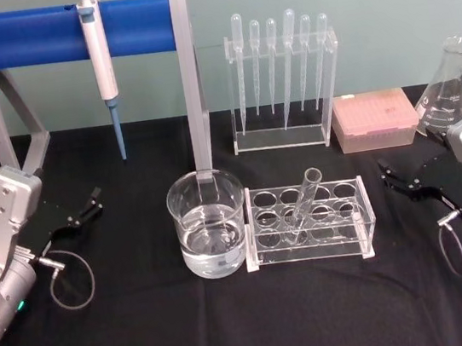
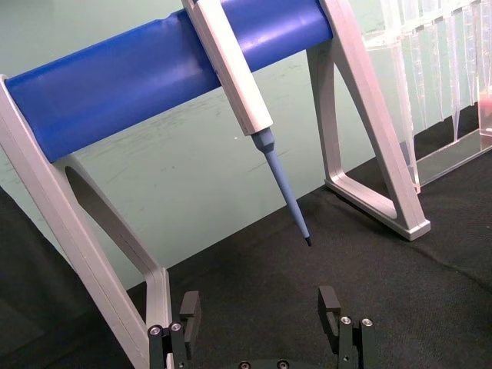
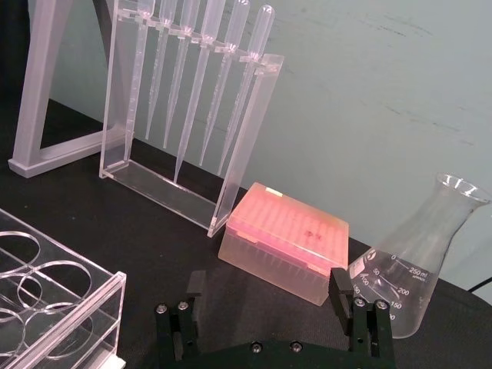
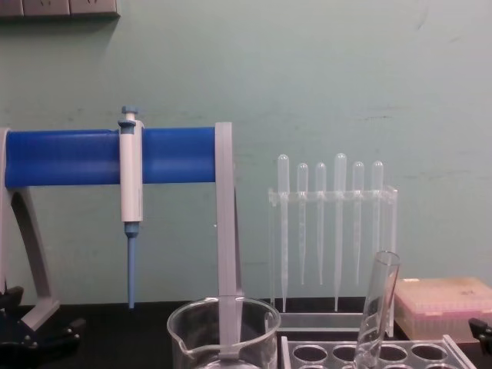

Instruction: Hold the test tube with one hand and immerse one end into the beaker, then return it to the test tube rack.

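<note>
Two grippers flank the work, both with jaws spread and nothing between them. The left gripper (image 1: 94,202) hangs low over the black table (image 1: 151,339) at the far left, below the blue-barred stand (image 1: 31,37) on which the white-and-blue pipettor (image 1: 99,62) hangs tip down.

Right of it, near the middle, stands the beaker (image 1: 193,221), partly filled with clear liquid. It sits just beside the left end of the clear rack (image 1: 360,206).

The test tube (image 1: 304,204) sits in one of the rack's middle holes. Its long axis is tilted, with the rounded end down in the rack and the open rim up, leaning back and to the right. It lies well apart from both grippers, nearer the right one.

Behind the rack are six pipettes (image 1: 281,71) in their stand, then a pink tip box (image 1: 374,118) and a conical flask (image 3: 415,277). The flask's printed scale reads 250 ml and 200.

The right gripper (image 1: 386,175) hovers at the far right, pointing inward toward the rack.
</note>
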You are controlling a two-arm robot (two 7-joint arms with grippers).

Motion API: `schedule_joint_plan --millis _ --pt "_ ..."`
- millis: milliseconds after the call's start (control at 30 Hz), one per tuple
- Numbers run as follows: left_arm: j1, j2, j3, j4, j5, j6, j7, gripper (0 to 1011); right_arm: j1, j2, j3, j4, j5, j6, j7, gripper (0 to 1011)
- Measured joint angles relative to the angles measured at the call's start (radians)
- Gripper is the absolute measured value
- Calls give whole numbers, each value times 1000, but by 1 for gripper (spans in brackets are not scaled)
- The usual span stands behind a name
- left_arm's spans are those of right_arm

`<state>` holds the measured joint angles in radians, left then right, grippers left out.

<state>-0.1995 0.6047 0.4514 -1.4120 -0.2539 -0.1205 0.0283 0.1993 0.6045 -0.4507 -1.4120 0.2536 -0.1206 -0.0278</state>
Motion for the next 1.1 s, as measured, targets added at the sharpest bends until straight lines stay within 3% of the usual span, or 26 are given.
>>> schedule_joint_plan --millis 233,633,733,833,1100 --pt "0 0 0 0 0 0 0 1000 -9 1 25 -30 -6 -8 8 1003" --pt "0 0 0 0 0 0 0 1000 -98 65 117 -218 31 5 41 1003" --pt "0 0 0 0 0 0 0 1000 -132 95 141 -265 63 5 80 1003" --pt "0 0 0 0 0 0 0 1000 -174 140 161 -308 101 -8 158 1003" --pt "0 0 0 0 0 0 0 1000 -221 207 162 -333 175 -43 346 1003"
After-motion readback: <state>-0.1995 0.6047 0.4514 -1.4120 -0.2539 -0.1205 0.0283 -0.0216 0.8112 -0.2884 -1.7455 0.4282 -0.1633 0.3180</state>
